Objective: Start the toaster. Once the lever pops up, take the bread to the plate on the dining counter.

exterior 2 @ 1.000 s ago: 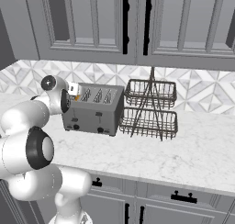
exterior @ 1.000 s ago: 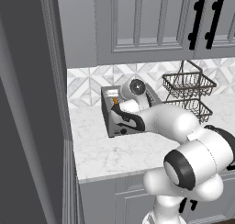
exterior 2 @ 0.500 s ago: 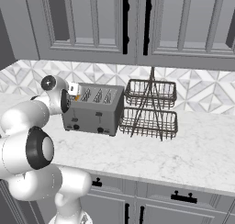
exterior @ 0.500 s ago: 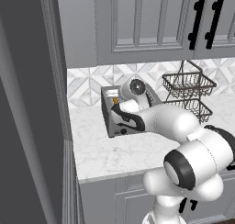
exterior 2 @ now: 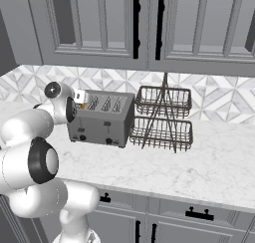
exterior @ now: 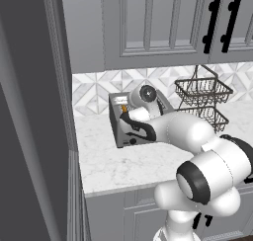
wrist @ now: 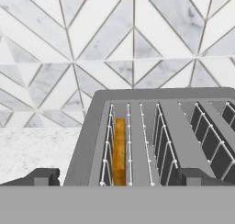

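Your gripper (wrist: 114, 177) hangs with jaws spread wide and empty over the toaster (wrist: 156, 136), where the bread (wrist: 119, 152) stands edge-on in the leftmost slot; judge it light, thin and crumbly, so pinch its flat faces near the top, gently.

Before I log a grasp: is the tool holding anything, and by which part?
Nothing is held. The tool is open, its tips either side of the bread, which sits in the toaster slot.
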